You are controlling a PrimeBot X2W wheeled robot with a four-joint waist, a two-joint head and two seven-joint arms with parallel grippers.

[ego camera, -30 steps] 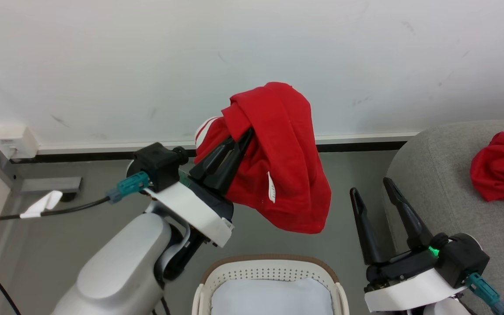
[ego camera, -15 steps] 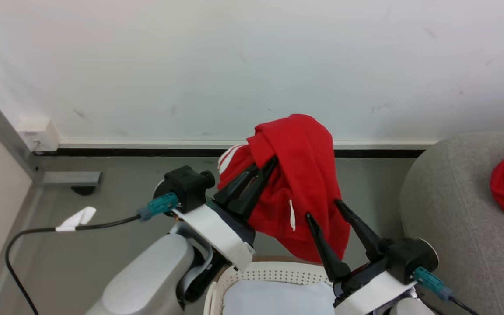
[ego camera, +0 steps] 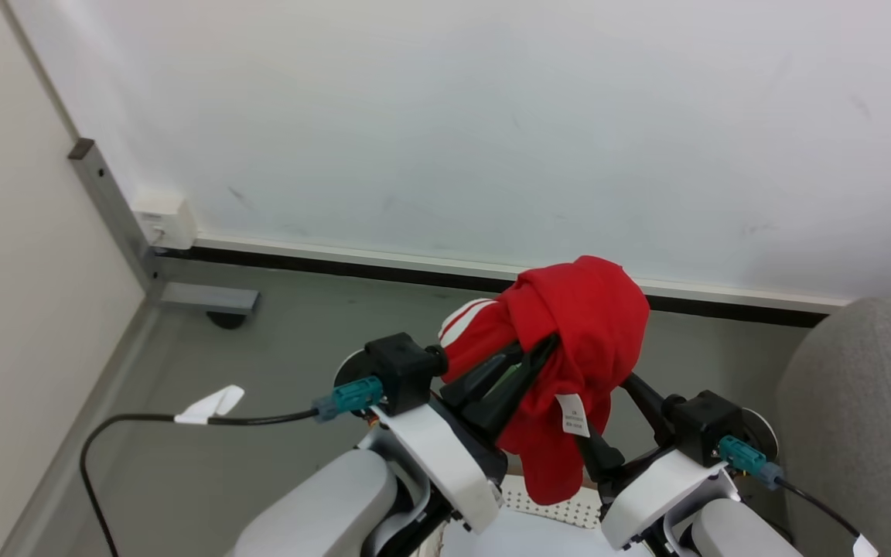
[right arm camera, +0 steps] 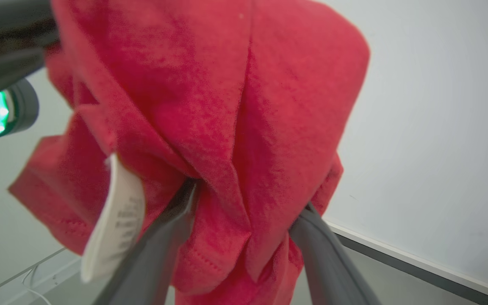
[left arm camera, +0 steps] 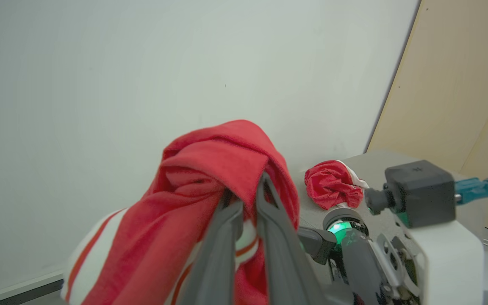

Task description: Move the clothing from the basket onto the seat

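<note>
A: Left gripper point(ego camera: 536, 350), state?

B: Clamped. In the left wrist view its two fingers point(left arm camera: 227, 237) lie almost together, with a fold of the red garment point(ego camera: 581, 317) pinched between them. The cloth drapes over the tips and hangs down on both sides.

A: Where is the garment relative to the basket?

B: Lifted clear. Its lowest hem hangs just above the perforated wall of the laundry basket point(ego camera: 561, 510), which shows at the bottom edge of the head view between the two wrists. I cannot tell whether hem and basket touch.

A: Right gripper point(ego camera: 608, 418)?

B: Jaws spread wide. In the right wrist view the fingers point(right arm camera: 159, 245) stand well apart, and the garment hangs down between them. Fabric rests against both inner faces, but there is no pinch.

A: Markings on the cloth?

B: White care label point(ego camera: 571, 414) dangling on the near side. Striped trim point(ego camera: 465, 317), white with red, bunched on the left gripper's side.

A: The sofa?

B: Grey sofa point(ego camera: 863, 402) at the right edge of the head view, beside the right arm. In the left wrist view a second red garment point(left arm camera: 333, 184) lies crumpled on its cushion.

A: Surroundings?

B: Pale wall point(ego camera: 492, 116), grey floor point(ego camera: 283, 333) and a black cable point(ego camera: 144, 418) from the left wrist.
</note>
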